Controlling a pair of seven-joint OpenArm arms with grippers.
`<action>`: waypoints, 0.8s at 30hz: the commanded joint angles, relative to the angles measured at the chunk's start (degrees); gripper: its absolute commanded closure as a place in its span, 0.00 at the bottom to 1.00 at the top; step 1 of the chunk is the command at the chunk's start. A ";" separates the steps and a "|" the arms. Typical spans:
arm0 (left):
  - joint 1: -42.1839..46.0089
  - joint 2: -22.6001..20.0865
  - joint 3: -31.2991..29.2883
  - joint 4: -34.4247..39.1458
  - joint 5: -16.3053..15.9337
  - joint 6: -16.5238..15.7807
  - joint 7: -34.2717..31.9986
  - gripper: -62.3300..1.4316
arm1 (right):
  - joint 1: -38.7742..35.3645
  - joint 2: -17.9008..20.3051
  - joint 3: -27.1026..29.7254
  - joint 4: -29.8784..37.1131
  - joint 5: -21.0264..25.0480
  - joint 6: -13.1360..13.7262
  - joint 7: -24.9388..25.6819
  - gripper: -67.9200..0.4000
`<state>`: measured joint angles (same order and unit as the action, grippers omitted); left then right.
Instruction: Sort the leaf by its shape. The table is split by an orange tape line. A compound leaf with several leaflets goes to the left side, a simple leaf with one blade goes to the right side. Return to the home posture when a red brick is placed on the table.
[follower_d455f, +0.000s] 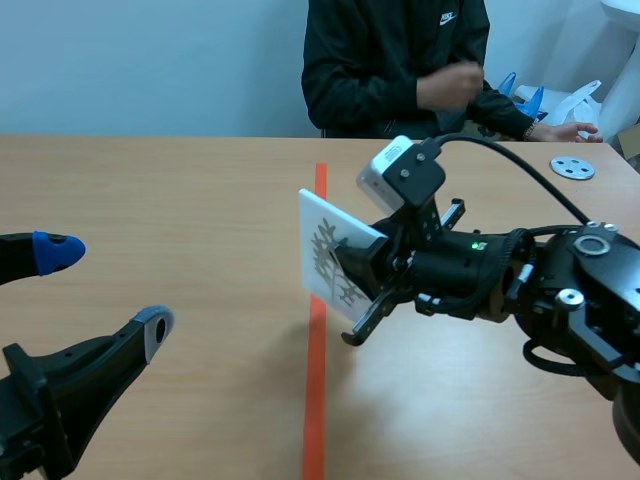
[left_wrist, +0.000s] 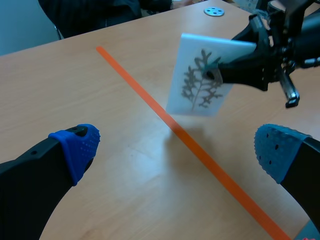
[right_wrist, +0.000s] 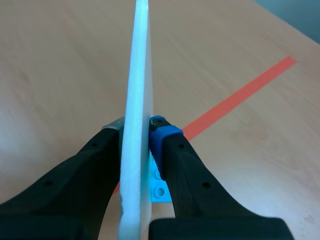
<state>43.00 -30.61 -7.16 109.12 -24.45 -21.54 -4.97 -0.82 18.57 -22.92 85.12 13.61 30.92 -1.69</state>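
A white card (follower_d455f: 322, 250) printed with a grey many-leaflet leaf hangs upright above the orange tape line (follower_d455f: 314, 400). My right gripper (follower_d455f: 350, 268) is shut on the card's right edge. In the right wrist view the card (right_wrist: 137, 100) stands edge-on between the fingers, with the blue pad (right_wrist: 162, 129) pressed against it and the right gripper (right_wrist: 136, 129) clamped around it. The left wrist view shows the card (left_wrist: 200, 82) ahead of my left gripper (left_wrist: 175, 150), held over the tape line (left_wrist: 140, 92). My left gripper (follower_d455f: 105, 290) is open low at the near left, holding nothing.
A person sits across the table, one hand (follower_d455f: 452, 85) raised at the chest. A grey disc with holes (follower_d455f: 572, 167) lies at the far right. Blue and white items (follower_d455f: 540, 100) sit beyond it. Bare tabletop (follower_d455f: 150, 190) spreads left of the tape.
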 joint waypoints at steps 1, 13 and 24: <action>0.00 0.42 0.17 1.18 -0.35 -0.28 -1.01 0.00 | -0.52 0.33 2.03 2.01 2.19 0.09 0.13 0.98; -0.02 0.42 0.17 1.18 -0.35 -0.28 -1.01 0.00 | -1.42 0.85 21.29 4.83 15.13 0.46 -8.11 0.98; -0.02 0.42 0.17 1.18 -0.35 -0.28 -1.03 0.00 | -0.87 4.96 28.33 2.29 16.87 -8.17 -8.61 0.98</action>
<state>43.00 -30.61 -7.16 109.12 -24.45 -21.54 -4.97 -3.09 22.90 5.78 87.96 29.98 23.31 -11.00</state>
